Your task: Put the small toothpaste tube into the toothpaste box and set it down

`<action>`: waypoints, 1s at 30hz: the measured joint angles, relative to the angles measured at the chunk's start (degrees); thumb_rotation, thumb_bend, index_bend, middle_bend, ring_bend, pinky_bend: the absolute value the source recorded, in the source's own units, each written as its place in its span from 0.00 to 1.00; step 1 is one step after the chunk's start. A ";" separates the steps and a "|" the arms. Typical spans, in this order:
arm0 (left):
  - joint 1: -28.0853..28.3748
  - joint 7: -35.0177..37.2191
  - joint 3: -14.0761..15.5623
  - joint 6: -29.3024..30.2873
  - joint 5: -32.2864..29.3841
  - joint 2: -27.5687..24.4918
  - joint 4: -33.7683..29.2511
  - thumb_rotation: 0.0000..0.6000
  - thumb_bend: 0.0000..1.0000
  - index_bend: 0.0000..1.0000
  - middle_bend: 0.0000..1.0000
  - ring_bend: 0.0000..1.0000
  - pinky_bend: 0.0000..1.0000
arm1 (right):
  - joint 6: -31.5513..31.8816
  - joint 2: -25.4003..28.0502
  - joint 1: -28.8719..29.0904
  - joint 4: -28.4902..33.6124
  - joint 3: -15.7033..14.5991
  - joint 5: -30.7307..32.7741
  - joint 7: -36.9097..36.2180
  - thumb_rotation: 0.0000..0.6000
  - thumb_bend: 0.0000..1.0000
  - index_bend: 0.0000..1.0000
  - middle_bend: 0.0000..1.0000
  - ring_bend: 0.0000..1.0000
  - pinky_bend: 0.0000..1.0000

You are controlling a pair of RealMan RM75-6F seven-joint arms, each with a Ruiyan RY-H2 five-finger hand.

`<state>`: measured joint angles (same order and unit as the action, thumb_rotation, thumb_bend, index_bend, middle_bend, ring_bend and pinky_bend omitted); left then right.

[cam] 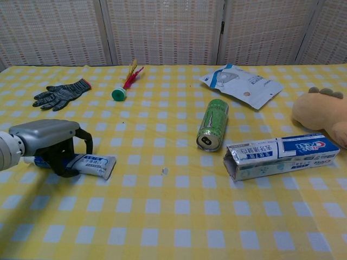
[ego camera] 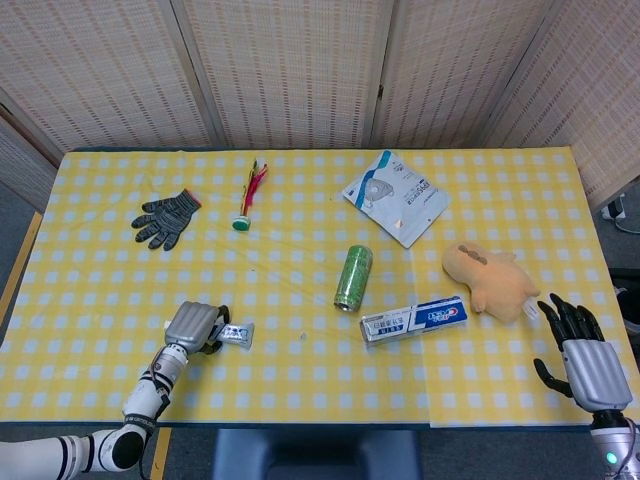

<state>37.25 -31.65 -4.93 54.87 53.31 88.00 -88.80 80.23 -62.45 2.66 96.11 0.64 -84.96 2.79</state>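
Observation:
The small toothpaste tube (ego camera: 238, 333) (cam: 95, 164) lies flat at the front left of the yellow checked table (ego camera: 300, 380). My left hand (ego camera: 192, 325) (cam: 46, 142) sits over its cap end, fingers curled down around it and thumb beneath, gripping the tube against the cloth. The toothpaste box (ego camera: 414, 320) (cam: 279, 156) lies on its side right of centre, its open end facing left, well away from the tube. My right hand (ego camera: 585, 355) hovers at the front right edge with fingers spread and nothing in it, seen only in the head view.
A green can (ego camera: 353, 277) (cam: 212, 124) lies just left of the box. A plush toy (ego camera: 490, 279) (cam: 322, 114) sits to the box's right. Farther back are a mask packet (ego camera: 396, 197), a shuttlecock (ego camera: 248, 195) and a grey glove (ego camera: 165, 216).

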 measured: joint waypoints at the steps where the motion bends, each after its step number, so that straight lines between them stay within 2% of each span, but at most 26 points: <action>1: 0.06 0.33 0.14 -0.08 0.44 0.04 0.26 1.00 0.32 0.57 1.00 1.00 1.00 | -0.01 -0.03 0.01 0.01 0.00 0.06 0.10 1.00 0.39 0.00 0.00 0.00 0.00; 9: -0.49 3.97 0.26 1.41 3.83 0.24 0.60 1.00 0.37 0.77 1.00 1.00 1.00 | 0.00 -0.11 0.05 0.12 -0.14 0.03 0.45 1.00 0.39 0.00 0.00 0.00 0.00; 18: -2.72 16.10 -0.71 1.83 7.77 -2.97 -4.08 1.00 0.40 0.80 1.00 1.00 1.00 | -1.32 -0.32 0.86 0.49 -0.35 -0.34 1.40 1.00 0.39 0.00 0.00 0.00 0.00; 24: -4.83 31.88 -2.43 0.03 9.74 -8.27 -10.66 1.00 0.41 0.81 1.00 1.00 1.00 | -6.43 1.53 4.07 2.71 -0.14 -0.32 3.69 1.00 0.39 0.00 0.00 0.00 0.00; 30: -6.59 50.78 -5.54 -5.11 10.23 -16.14 -18.33 1.00 0.41 0.81 1.00 1.00 1.00 | -13.64 4.18 8.65 6.04 0.87 2.15 7.00 1.00 0.39 0.00 0.00 0.00 0.00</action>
<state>30.66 19.13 -10.47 49.76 63.54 71.86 -107.13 66.59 -58.26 11.31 102.15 1.52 -82.81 9.79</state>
